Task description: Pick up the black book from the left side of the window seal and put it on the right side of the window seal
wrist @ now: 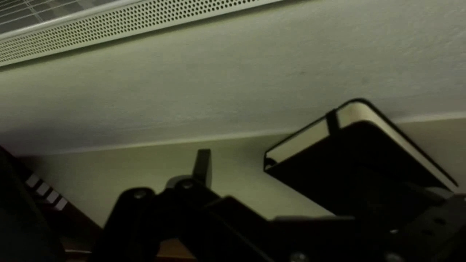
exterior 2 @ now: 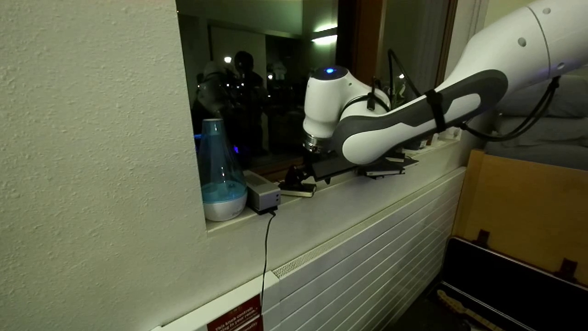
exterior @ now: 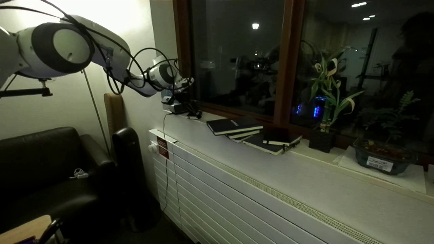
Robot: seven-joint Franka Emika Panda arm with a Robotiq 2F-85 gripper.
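- Here's the book (wrist: 349,163), small and black, lying flat towards the left end of the sill (wrist: 123,171), a strap across its page edges and one corner poking past the front lip!
- Right over it we have the gripper (wrist: 322,180), jaws spread wide. One finger (wrist: 203,165) stands apart from the book, pale sill showing between them; at the right, dark gripper parts overlap the book in the wrist view, and we cannot tell whether they touch it.
- Just beside the book, in an exterior view, we spot a grey box (exterior 2: 265,192), its cord (exterior 2: 265,257) hanging down, then a blue humidifier (exterior 2: 221,191).
- Swinging right along the sill, we find a stack (exterior: 234,125) of dark books, a pile (exterior: 284,137) beside it, a leafy plant (exterior: 327,112) and a labelled tub (exterior: 379,164).
- Behind, the dark window (exterior: 234,61); below, the white radiator (exterior: 217,179).
- Farther out, we've a black sofa (exterior: 37,152), a white cable (exterior: 80,174) on its seat.
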